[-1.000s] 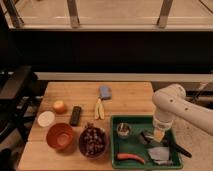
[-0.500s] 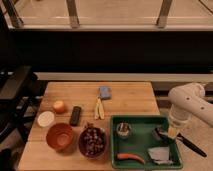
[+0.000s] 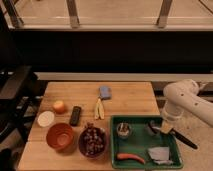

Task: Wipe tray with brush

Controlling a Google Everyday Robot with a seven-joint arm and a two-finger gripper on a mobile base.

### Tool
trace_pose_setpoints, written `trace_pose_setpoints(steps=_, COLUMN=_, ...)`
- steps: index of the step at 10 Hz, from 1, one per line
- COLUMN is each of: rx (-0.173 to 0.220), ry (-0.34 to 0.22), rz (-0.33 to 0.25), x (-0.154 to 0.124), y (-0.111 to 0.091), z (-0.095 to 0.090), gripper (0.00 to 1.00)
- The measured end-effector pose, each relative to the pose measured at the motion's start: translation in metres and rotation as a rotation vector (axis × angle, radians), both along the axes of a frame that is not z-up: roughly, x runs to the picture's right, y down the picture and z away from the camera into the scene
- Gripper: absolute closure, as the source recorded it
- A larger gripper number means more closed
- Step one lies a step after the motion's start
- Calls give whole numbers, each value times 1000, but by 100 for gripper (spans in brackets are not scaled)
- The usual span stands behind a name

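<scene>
The green tray [image 3: 142, 146] lies at the table's front right. My gripper [image 3: 163, 125] hangs from the white arm [image 3: 182, 102] over the tray's right end and is shut on the brush. The gripper's tan fingertips are low over the tray by its right rim. The brush's black handle [image 3: 184, 140] slants down to the right, out past the rim. A small metal cup [image 3: 123, 130], an orange carrot [image 3: 131, 158] and a crumpled grey cloth [image 3: 159, 154] lie in the tray.
On the wooden table [image 3: 127, 100] are an orange bowl [image 3: 60, 135], a dark bowl of reddish pieces [image 3: 91, 141], a white dish [image 3: 46, 118], an orange fruit [image 3: 59, 106], a black remote-like bar [image 3: 75, 115], a yellow item [image 3: 99, 109] and a blue sponge [image 3: 105, 92]. A dark chair [image 3: 15, 87] stands at the left.
The arm has shifted a little over the tray's right end, carrying the brush along. The handle now juts past the right rim.
</scene>
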State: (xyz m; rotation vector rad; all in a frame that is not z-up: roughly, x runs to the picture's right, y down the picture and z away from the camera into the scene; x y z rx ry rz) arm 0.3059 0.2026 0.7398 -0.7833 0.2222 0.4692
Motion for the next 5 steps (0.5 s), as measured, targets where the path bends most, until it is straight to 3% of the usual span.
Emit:
trace_pose_setpoints(steps=3, rx=-11, ry=-60, rz=7, x=-42, y=7, z=-1, gripper=100)
trace_pose_setpoints(steps=5, rx=-27, ry=-52, rz=32, x=-44, y=19, z=-10, gripper=100)
